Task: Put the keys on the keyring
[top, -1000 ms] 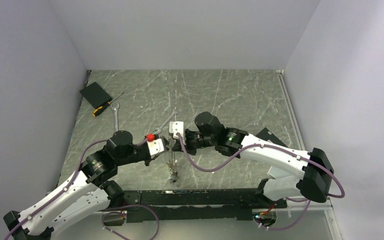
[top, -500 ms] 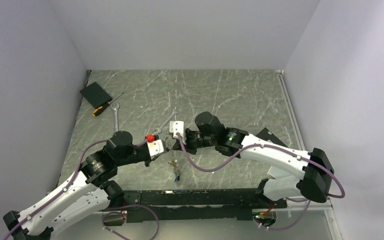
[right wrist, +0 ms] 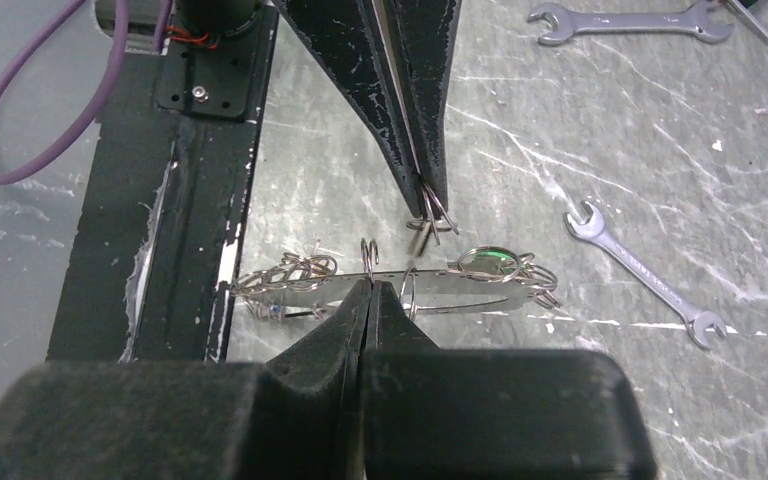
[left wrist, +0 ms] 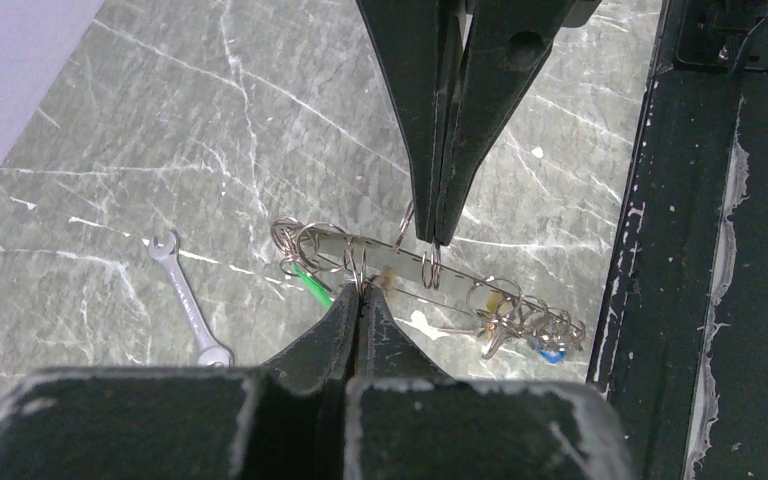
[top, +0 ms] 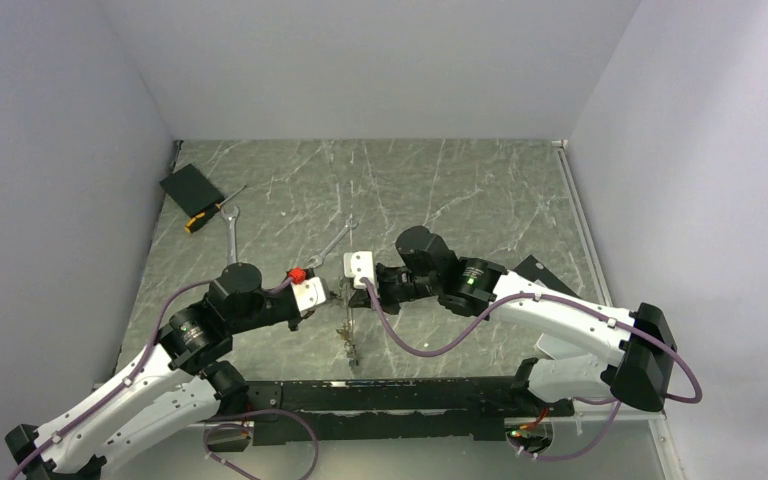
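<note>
We hold the thin silvery chain-like keyring (left wrist: 460, 272) above the near middle of the grey marbled table (top: 460, 190). The left gripper (left wrist: 360, 300) and right gripper (right wrist: 368, 290) each have their jaws clamped on it, and tiny coloured-headed metal keys (left wrist: 520, 325) hang from it.

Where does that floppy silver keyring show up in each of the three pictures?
Top external: keyring at centre, dangling toward the near edge.
Left wrist: lower centre, stretched sideways.
Right wrist: lower centre, stretched sideways.
Shared landmark: the short spanner beside it.
</note>
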### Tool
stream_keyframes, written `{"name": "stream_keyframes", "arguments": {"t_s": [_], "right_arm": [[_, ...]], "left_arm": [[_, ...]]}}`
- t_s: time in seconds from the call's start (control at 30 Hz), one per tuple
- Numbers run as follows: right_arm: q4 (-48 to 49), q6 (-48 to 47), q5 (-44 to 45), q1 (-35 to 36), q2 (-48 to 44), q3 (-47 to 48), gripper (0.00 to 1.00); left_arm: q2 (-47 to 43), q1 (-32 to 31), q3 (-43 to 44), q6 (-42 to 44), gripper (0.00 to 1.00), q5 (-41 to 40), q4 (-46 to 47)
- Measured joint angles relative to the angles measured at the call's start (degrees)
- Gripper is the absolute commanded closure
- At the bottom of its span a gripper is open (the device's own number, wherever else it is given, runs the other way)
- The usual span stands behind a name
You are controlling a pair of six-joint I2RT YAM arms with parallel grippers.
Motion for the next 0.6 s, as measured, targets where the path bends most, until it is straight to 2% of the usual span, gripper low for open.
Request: {"name": "stream_keyframes", "arguments": {"t_s": [0.6], "right_arm": [[1.5, 0.4, 3.3, 0.0, 0.0, 0.0, 1.00]], "left_arm": [[-0.1, 0.0, -0.9, -0.8, 1.00, 3.9, 0.7]]}}
